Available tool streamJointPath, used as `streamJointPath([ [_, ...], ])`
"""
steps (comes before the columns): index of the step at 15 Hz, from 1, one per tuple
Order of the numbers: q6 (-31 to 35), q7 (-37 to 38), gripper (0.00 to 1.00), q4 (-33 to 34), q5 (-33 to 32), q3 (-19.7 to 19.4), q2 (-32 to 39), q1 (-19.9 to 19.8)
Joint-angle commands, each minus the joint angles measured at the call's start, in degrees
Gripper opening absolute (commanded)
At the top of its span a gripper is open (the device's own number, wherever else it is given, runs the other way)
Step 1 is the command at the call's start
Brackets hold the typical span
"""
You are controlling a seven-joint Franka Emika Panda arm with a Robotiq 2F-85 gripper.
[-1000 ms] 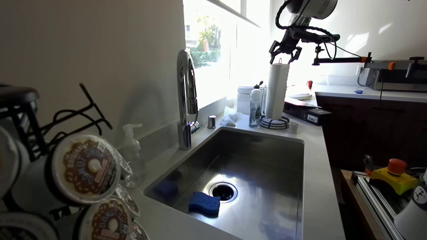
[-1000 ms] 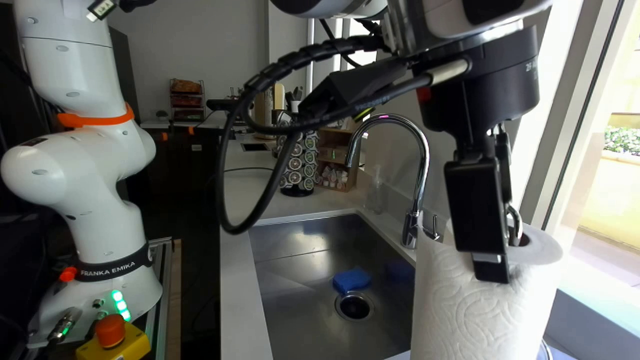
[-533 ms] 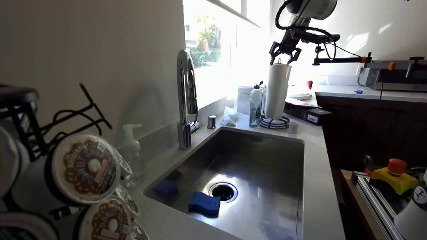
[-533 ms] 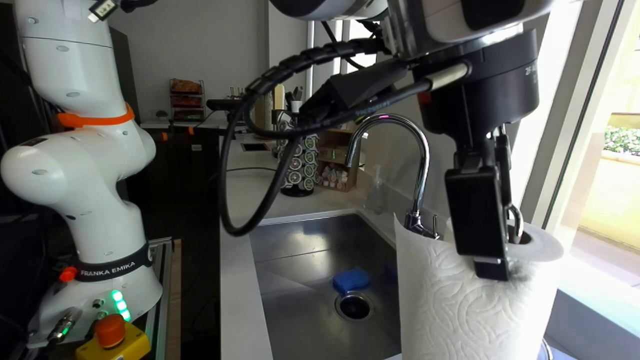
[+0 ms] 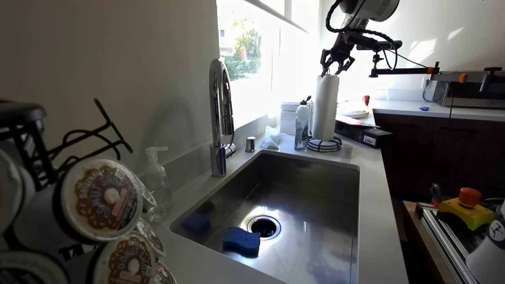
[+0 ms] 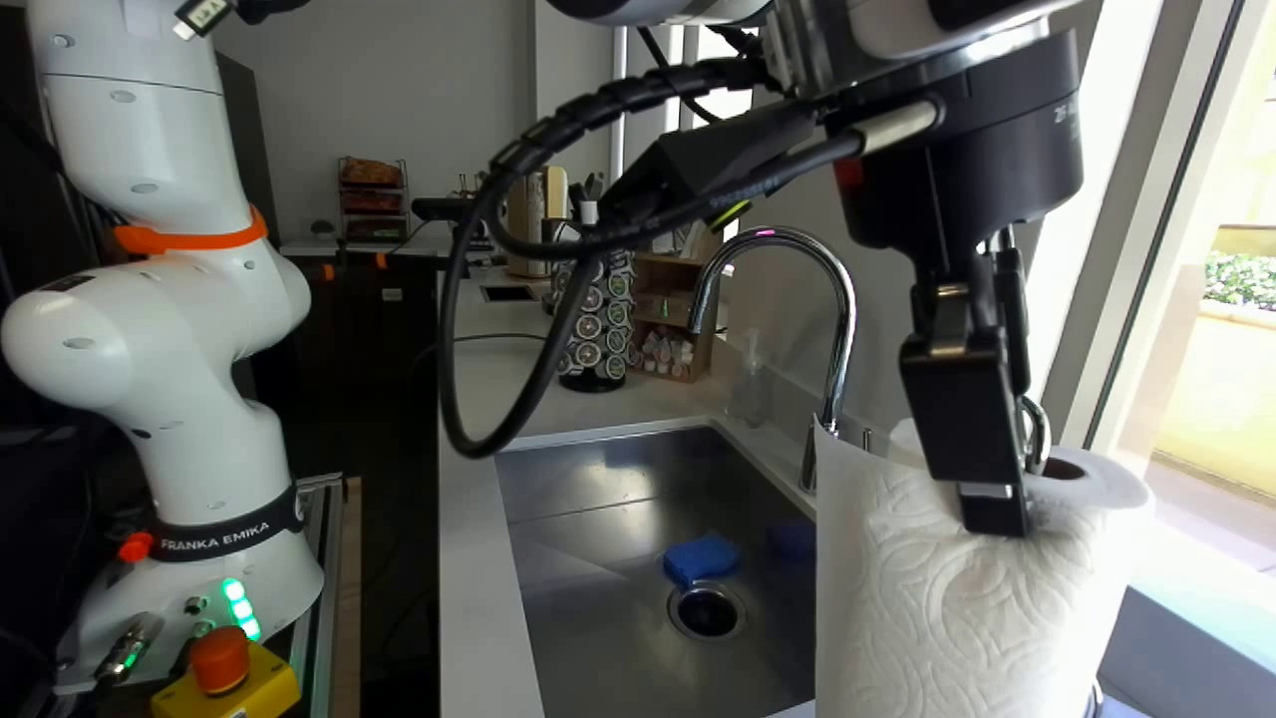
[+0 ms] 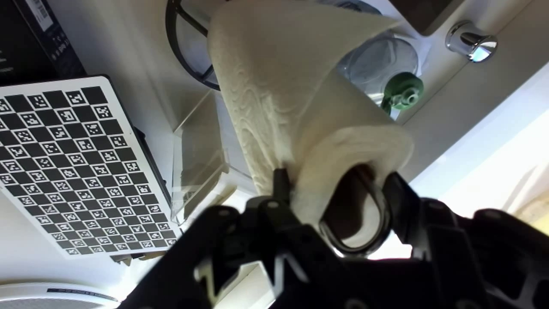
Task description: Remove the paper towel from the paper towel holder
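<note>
A: Principal item?
B: Paper towel (image 5: pixel 326 107), one tall white roll, embossed. Upper half of the frame, right of centre, in an exterior view. Not yet off: foot at the low dark base of the paper towel holder (image 5: pixel 324 149), touching or just over it I cannot tell; top loop (image 6: pixel 1043 439) standing above the core, rod inside hidden.

A: Gripper (image 5: pixel 330 74), condition?
B: Grasping the roll by its upper end, as far as can be judged. The finger (image 7: pixel 281 184) near the middle of the wrist view dents the paper; its opposite is blurred beside the core, exact contact unreadable.

A: Step in hand?
B: Securing the hold, by my reckoning; removal outstanding.

A: Called for next?
B: A firm squeeze, then a lift straight up until the core clears the loop. Caution: the loop appears between the fingers, so might be caught and bring the holder up too.

A: Neighbours?
B: Soap bottle (image 5: pixel 302 125), one, clear, just left of the roll in an exterior view; a sideways swing could topple it.
</note>
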Motion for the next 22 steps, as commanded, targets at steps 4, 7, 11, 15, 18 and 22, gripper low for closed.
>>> streamJointPath([
  [4, 0.2, 0.3, 0.22, -1.2, 2.0, 0.1, -0.2, 0.1],
  [7, 0.0, 0.5, 0.19, -1.1, 3.0, 0.0, -0.3, 0.0],
  [11, -0.1, 1.0, 0.14, -0.7, 3.6, -0.1, 0.1, -0.1],
  [15, -0.4, 1.9, 0.11, -0.3, 3.8, -0.2, 0.1, -0.3],
  [18, -0.8, 2.6, 0.11, 0.2, 3.5, -0.4, -0.4, -0.5],
  [22, -1.0, 3.4, 0.11, 0.9, 3.6, -0.6, -0.6, -0.5],
])
